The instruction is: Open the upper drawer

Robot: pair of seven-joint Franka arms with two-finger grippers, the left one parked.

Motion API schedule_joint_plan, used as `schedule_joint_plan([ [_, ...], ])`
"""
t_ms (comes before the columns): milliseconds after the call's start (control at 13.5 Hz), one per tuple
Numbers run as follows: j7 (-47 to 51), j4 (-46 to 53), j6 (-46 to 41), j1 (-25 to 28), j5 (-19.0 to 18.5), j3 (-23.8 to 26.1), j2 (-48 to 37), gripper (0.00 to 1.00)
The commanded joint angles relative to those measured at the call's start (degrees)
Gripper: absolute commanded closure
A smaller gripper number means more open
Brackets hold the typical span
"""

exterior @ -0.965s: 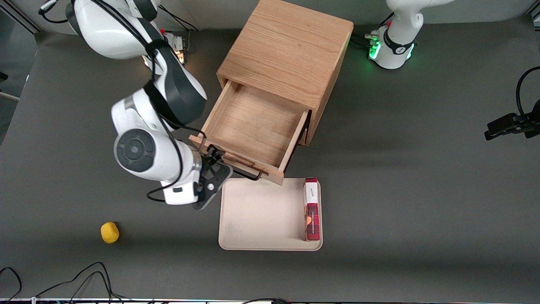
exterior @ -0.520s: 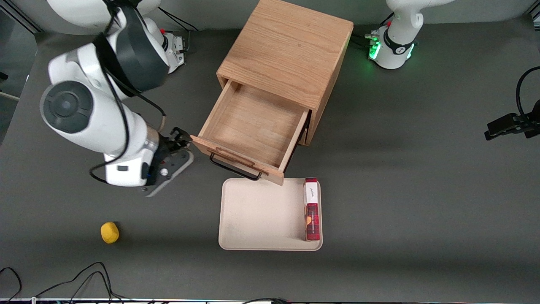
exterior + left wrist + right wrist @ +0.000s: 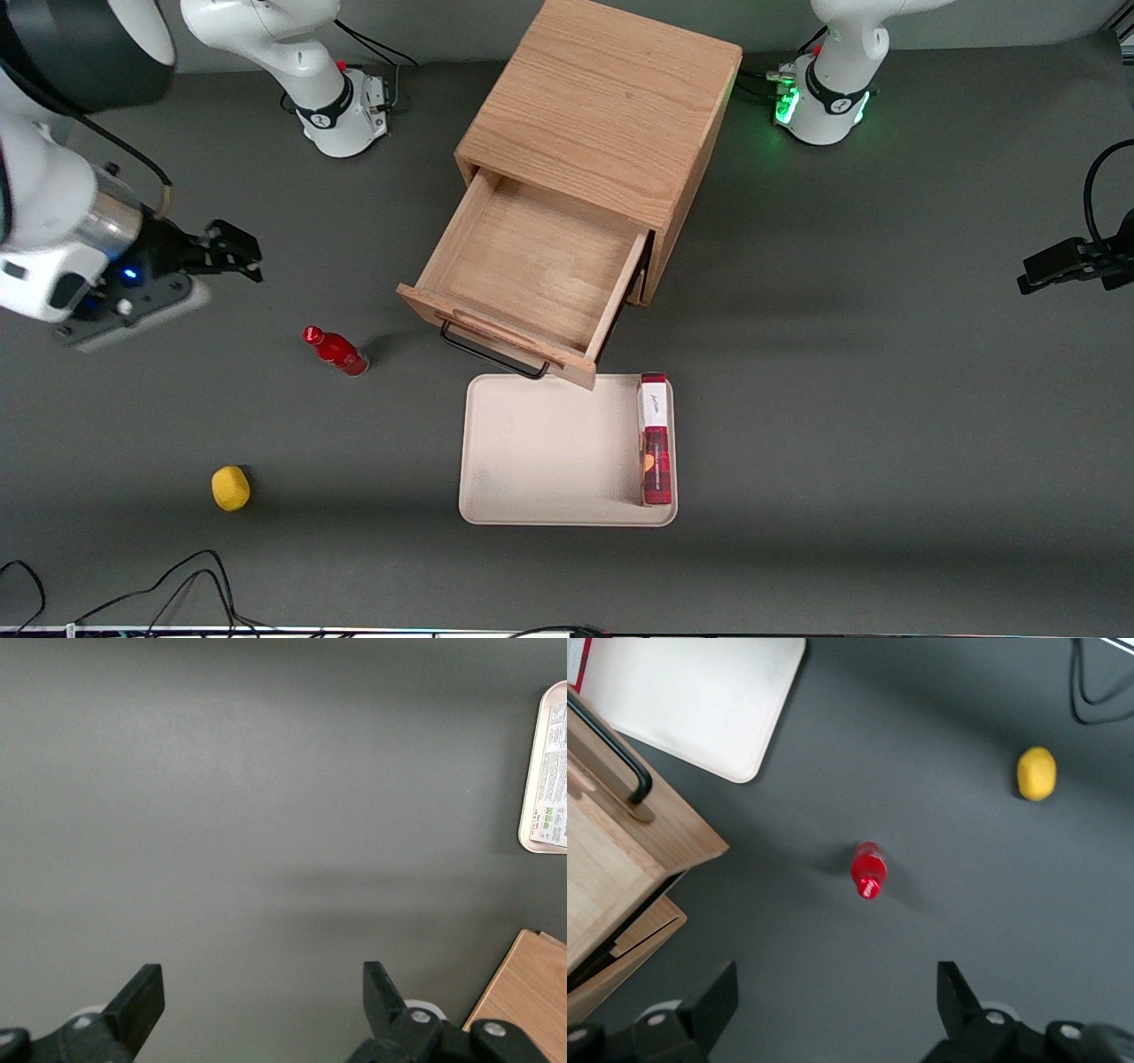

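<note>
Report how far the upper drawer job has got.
Done, by the look of it: the upper drawer stands pulled well out of the cabinet, its bare inside showing. In hand: nothing; the hand is open, off the handle, toward the working arm's end of the table. Left: nothing that shows.
</note>
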Motion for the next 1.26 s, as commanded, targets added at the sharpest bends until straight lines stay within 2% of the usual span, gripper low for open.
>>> schedule_joint_plan([
  [0, 2.3, -14.9, 5.6, -3.5, -0.8, 0.9, -11.5, 0.00],
  [223, 6.9, -15.1, 3.2, -7.2, 1.1, 0.4, -12.7, 0.00],
  [371, 7.1, -14.8, 2.1, -6.4, 1.4, -1.6, -12.7, 0.00],
  [594, 7.1, -14.7, 1.4, -9.4, 1.3, 0.0, -12.7, 0.00],
  [742, 7.2, -14.7, 1.2, -12.5, 1.2, 3.2, -12.8, 0.00],
  [1188, 8.2, -14.7, 0.6, -12.5, 1.1, 3.4, -12.8, 0.00],
])
